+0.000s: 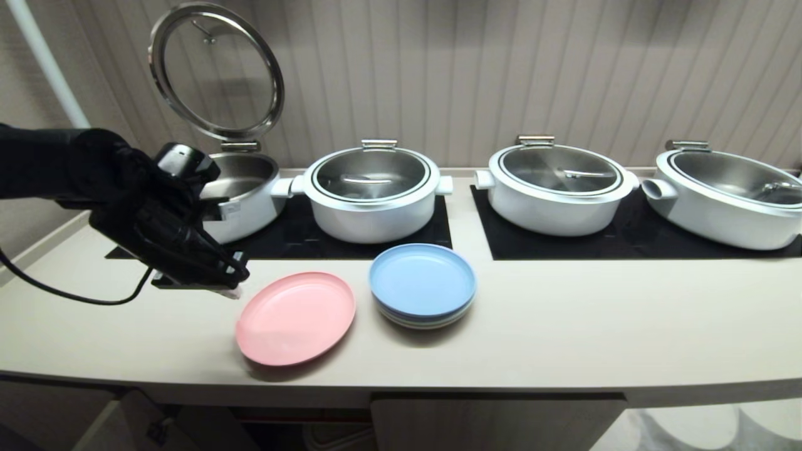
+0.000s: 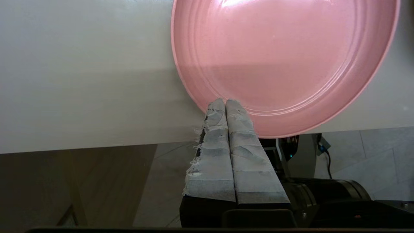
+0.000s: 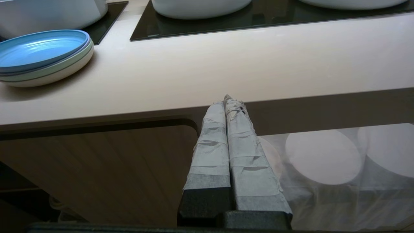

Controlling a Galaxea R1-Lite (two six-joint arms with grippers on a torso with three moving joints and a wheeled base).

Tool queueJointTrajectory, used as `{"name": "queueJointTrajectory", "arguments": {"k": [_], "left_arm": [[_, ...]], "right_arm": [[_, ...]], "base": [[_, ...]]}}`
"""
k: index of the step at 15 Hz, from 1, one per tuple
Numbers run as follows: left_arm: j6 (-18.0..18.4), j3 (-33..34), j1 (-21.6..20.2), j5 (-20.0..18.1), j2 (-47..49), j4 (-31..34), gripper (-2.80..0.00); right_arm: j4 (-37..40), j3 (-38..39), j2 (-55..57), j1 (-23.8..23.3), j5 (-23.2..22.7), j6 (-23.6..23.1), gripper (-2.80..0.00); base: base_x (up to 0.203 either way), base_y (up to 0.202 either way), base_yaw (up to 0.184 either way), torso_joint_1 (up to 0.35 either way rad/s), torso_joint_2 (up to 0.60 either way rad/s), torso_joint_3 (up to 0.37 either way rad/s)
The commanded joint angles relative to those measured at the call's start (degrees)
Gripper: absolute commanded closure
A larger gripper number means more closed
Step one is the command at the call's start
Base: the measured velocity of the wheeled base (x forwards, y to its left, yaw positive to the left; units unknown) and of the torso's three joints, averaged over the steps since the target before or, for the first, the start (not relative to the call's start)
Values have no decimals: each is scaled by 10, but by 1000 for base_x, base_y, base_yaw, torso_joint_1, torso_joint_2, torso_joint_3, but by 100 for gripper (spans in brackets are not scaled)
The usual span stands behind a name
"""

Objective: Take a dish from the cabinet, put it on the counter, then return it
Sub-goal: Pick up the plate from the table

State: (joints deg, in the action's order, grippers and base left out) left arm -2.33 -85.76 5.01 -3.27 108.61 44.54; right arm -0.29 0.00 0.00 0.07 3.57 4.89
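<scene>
Round shallow pink plastic dish (image 1: 296, 317) lies flat on the long cream-beige counter (image 1: 564, 326), near the front edge; in my left wrist view its rim pokes a bit past that edge. Just beside it, to the right & slightly further back: stack of pastel plates w/ blue one on top (image 1: 421, 285), not touching. Behind both, black inset cooktop panels (image 1: 626, 247) w/ four white pots (image 1: 373, 188), one at far left w/ round glass lid (image 1: 216, 72) standing up.

My left gripper (image 1: 229, 289) hovers at the dish's left-rear rim, taped fingers (image 2: 239, 129) pressed together, nothing between them. Touching the rim or not: can't tell. My right gripper (image 3: 229, 100) sits low in front of the counter edge by the beige fluted cabinet (image 3: 97, 171), fingers also pressed together, empty.
</scene>
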Motion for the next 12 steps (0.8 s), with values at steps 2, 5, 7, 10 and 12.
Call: {"name": "queueJointTrajectory", "arguments": {"k": [2, 5, 7, 10, 12], "left_arm": [[-25, -16, -1, 1, 45, 3, 0], [-41, -26, 2, -1, 54, 1, -280], [-41, -26, 3, -4, 57, -1, -280], [-40, -24, 2, -11, 60, -2, -280], [-40, -25, 2, -11, 67, -5, -280]], "right_arm": [[-1, 0, 0, 0, 0, 0, 0], [0, 0, 0, 0, 0, 0, 0], [-1, 0, 0, 0, 0, 0, 0], [0, 0, 0, 0, 0, 0, 0], [-1, 0, 0, 0, 0, 0, 0]], "base": [[0, 0, 0, 0, 0, 0], [0, 0, 0, 0, 0, 0], [0, 0, 0, 0, 0, 0], [0, 0, 0, 0, 0, 0], [0, 0, 0, 0, 0, 0]]}}
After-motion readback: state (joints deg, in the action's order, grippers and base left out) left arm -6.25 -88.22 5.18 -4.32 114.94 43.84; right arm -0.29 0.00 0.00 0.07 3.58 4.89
